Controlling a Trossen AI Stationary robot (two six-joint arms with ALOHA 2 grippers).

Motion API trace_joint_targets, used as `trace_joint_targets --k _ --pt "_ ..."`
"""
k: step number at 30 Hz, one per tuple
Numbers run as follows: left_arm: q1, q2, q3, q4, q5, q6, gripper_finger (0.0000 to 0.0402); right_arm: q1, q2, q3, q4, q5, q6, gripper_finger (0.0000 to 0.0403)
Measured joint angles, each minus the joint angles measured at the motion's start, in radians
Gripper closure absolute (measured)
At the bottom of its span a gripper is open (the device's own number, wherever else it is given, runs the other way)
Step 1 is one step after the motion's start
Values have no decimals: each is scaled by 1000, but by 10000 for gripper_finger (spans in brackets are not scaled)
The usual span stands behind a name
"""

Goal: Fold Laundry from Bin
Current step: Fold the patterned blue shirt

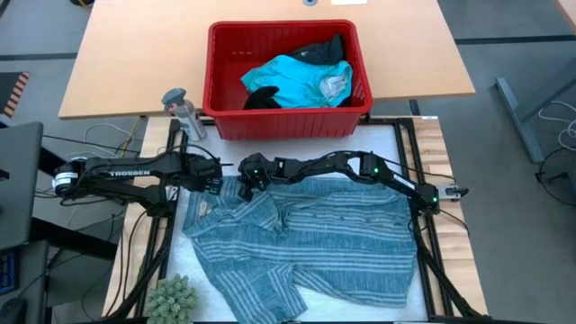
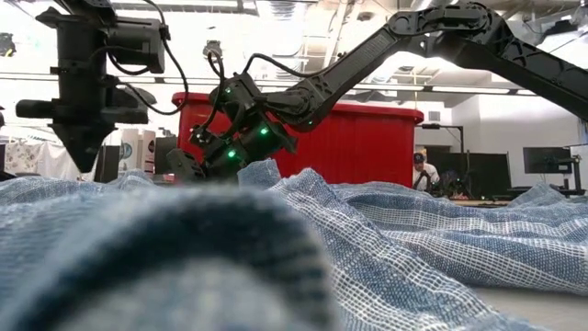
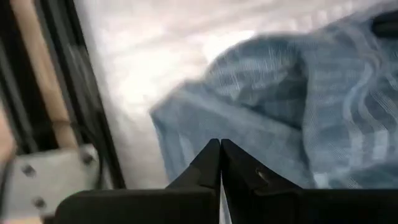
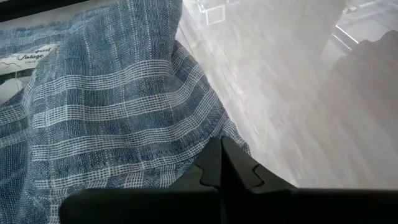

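Striped shirt [image 1: 315, 238] lies out flat but rumpled, unfolded, at 6 o'clock from the bin [image 1: 288, 117] — turquoise and black garments remain inside. My left gripper [image 3: 221, 152] and right gripper [image 4: 221, 149] are both closed near the collar, apparently pinching no cloth.

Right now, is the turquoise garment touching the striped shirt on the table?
Apart. The high view shows the turquoise garment inside the red bin, whose wall separates it from the striped shirt.

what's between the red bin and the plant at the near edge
The striped shirt lies spread there, with both grippers, left and right, at its far edge below the bin. The high view shows it; plant.
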Motion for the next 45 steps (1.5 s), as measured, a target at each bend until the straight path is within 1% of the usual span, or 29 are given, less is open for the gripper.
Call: trace_joint_targets --k 2,3,9,10,13,16,18,21,24,27,29,31,33,37,41,45 --pt "-3 0 0 14 -67 15 401 0 0 0 0 0 -1 377" --pt "-3 0 0 29 -80 33 401 0 0 0 -1 0 -2 377" --pt "-1 0 0 189 -82 316 401 1 0 0 -1 -1 -4 377" --pt "-1 0 0 200 -85 333 401 1 0 0 -1 -1 -5 377" --pt "18 0 -3 171 -83 333 401 2 0 -1 -2 -1 -6 377" --pt "37 0 -54 202 -34 329 401 2 1 -1 -2 -5 -7 377" --pt "48 0 -111 270 -1 327 401 2 1 -1 -3 -6 -19 377" --pt "61 1 -188 428 23 318 401 4 1 -1 -4 -7 -29 377" --pt "65 1 -224 521 15 312 401 4 2 -1 -4 -15 -31 377" --pt "77 1 -225 564 -13 345 401 5 2 -1 -5 -22 -32 377" --pt "92 1 -225 581 -54 355 401 5 2 -1 -5 -22 -34 377" --pt "111 1 -225 581 -129 338 401 5 2 -1 -6 -23 -34 377" --pt "128 1 -225 560 -173 303 401 5 2 -1 -9 -23 -34 377" --pt "145 1 -225 456 -157 226 401 6 2 -1 -25 -24 -33 377" --pt "139 0 -224 359 -115 208 401 6 2 0 -37 -22 -31 376" --pt "119 0 -225 244 -111 147 401 6 1 0 -69 26 -30 376"
